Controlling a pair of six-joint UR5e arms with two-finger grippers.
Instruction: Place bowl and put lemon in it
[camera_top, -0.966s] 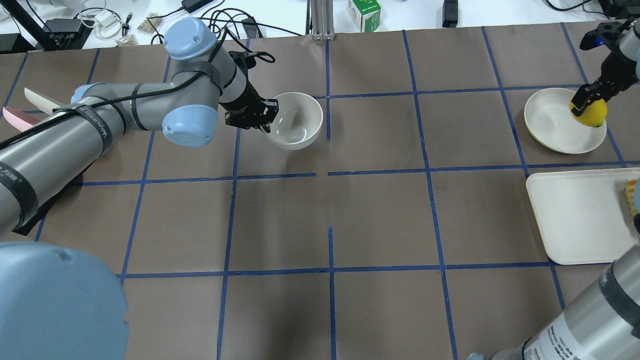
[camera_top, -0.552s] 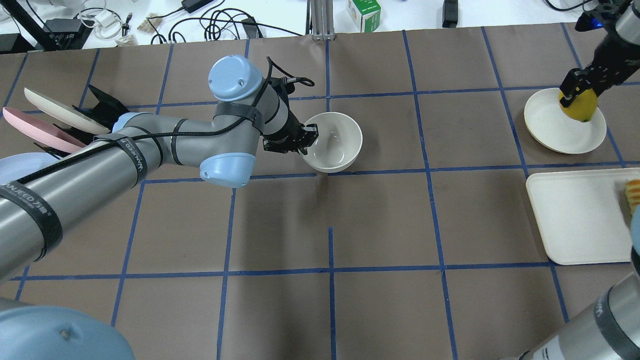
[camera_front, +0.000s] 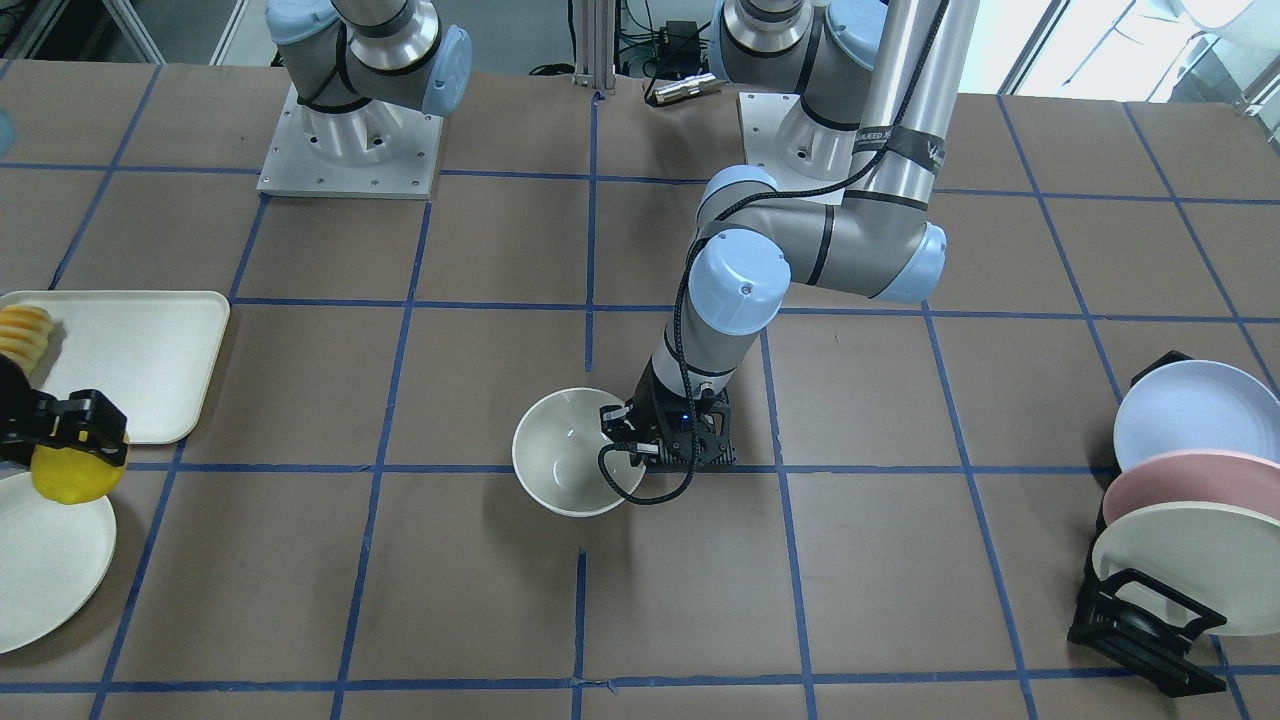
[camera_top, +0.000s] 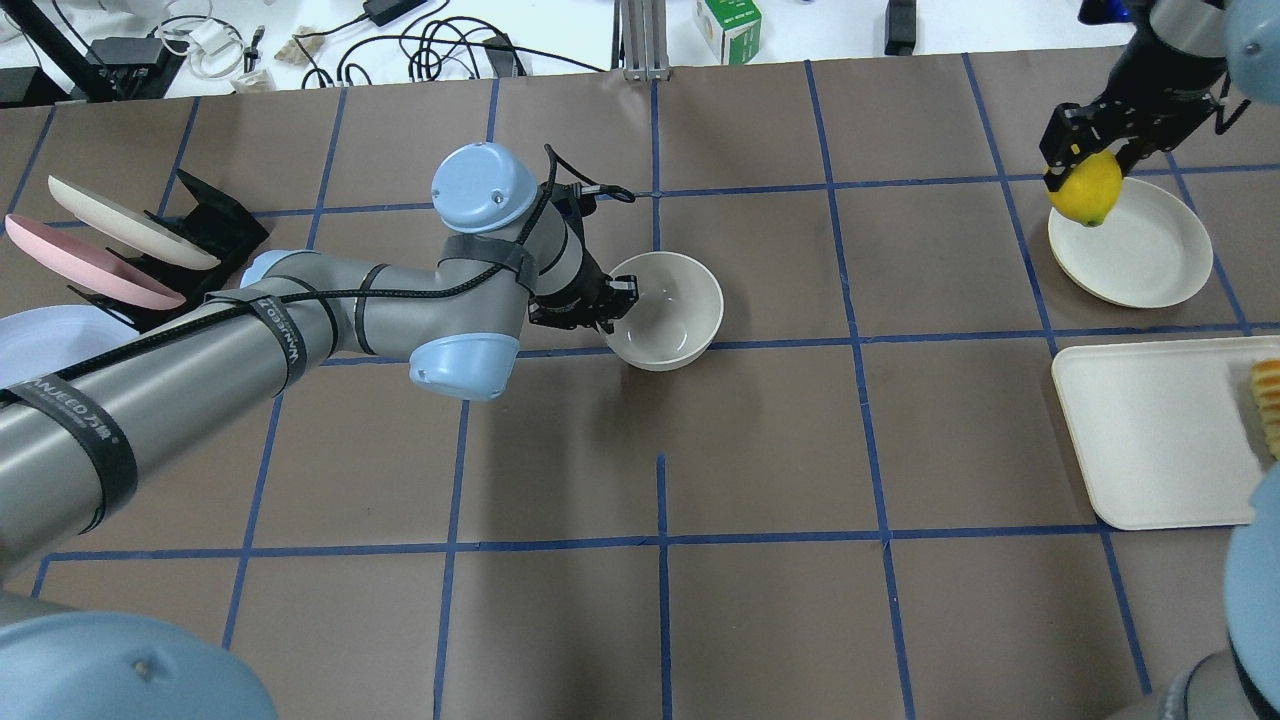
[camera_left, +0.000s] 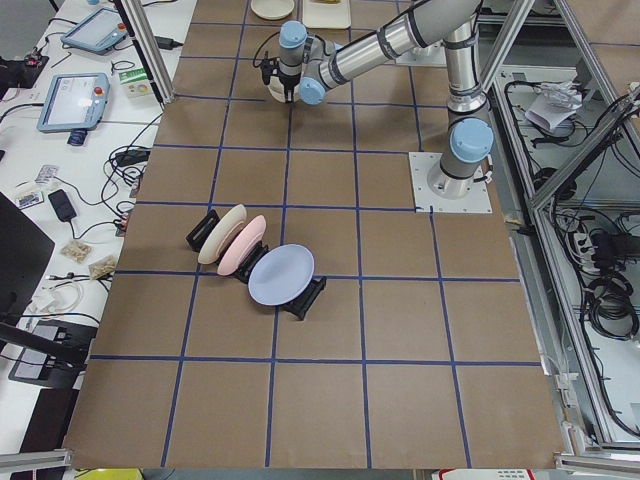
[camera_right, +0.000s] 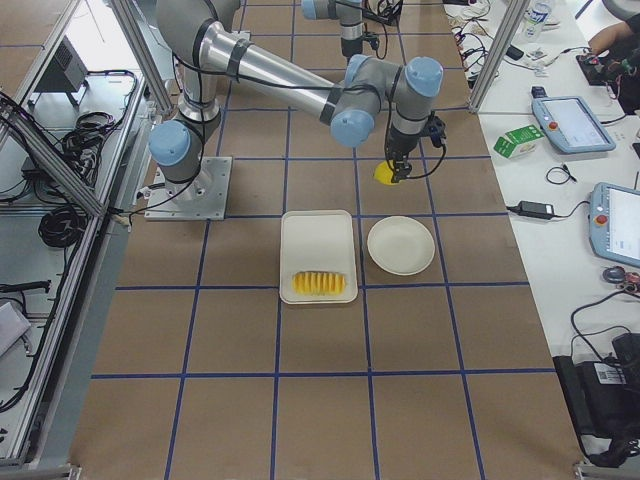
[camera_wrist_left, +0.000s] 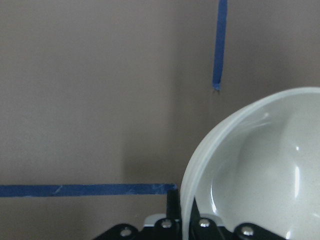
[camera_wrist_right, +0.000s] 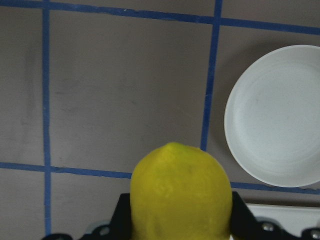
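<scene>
The off-white bowl (camera_top: 668, 312) is upright near the table's middle, and I cannot tell whether it rests on the surface. My left gripper (camera_top: 608, 312) is shut on the bowl's rim at its left side; this also shows in the front view (camera_front: 627, 452) and in the left wrist view, where the bowl (camera_wrist_left: 260, 165) fills the lower right. My right gripper (camera_top: 1086, 165) is shut on the yellow lemon (camera_top: 1086, 192) and holds it in the air over the left edge of a flat plate (camera_top: 1145, 255). The lemon (camera_wrist_right: 180, 195) fills the lower part of the right wrist view.
A white tray (camera_top: 1150, 430) with a row of yellow slices (camera_top: 1268, 400) lies at the right edge, just nearer than the plate. A black rack (camera_top: 215, 215) with off-white, pink and blue plates stands at the far left. Cables and boxes lie beyond the far edge.
My left arm carried the bowl right and nearer, toward the table's middle. My right gripper lifted the lemon off the plate and moved it left and farther back.
</scene>
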